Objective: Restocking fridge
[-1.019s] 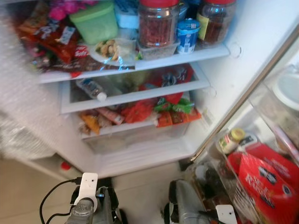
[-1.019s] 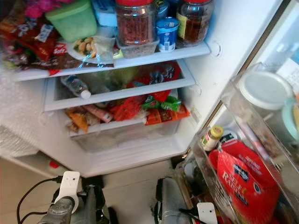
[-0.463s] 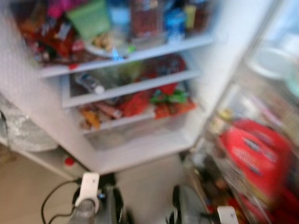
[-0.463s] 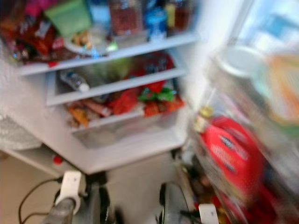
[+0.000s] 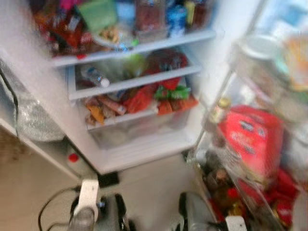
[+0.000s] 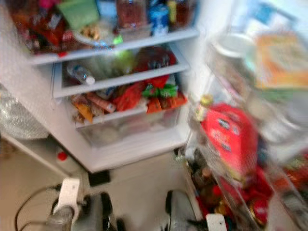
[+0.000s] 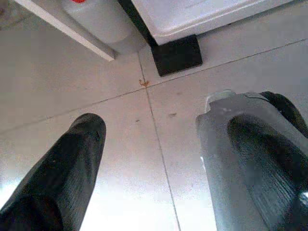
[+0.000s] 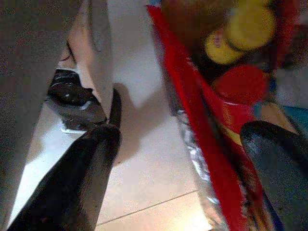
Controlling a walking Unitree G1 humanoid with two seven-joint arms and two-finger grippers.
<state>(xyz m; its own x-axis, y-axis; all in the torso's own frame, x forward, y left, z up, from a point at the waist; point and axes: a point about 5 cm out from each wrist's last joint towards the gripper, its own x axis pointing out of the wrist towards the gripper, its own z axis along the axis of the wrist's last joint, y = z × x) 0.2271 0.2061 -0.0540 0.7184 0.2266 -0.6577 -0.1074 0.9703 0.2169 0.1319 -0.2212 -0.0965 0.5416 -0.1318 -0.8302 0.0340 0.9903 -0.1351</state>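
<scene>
Head eyes downward, share fridge (image 5: 139,144); wrists face floor (image 7: 144,144).

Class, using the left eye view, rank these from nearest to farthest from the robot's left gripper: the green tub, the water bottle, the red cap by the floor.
1. Red cap: low, beside the fridge base, closest to the left gripper.
2. Water bottle: lying on the middle shelf.
3. Green tub: top shelf, farthest.

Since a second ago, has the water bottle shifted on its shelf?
No. The water bottle lies on the same shelf at the left; the camera moved.
</scene>
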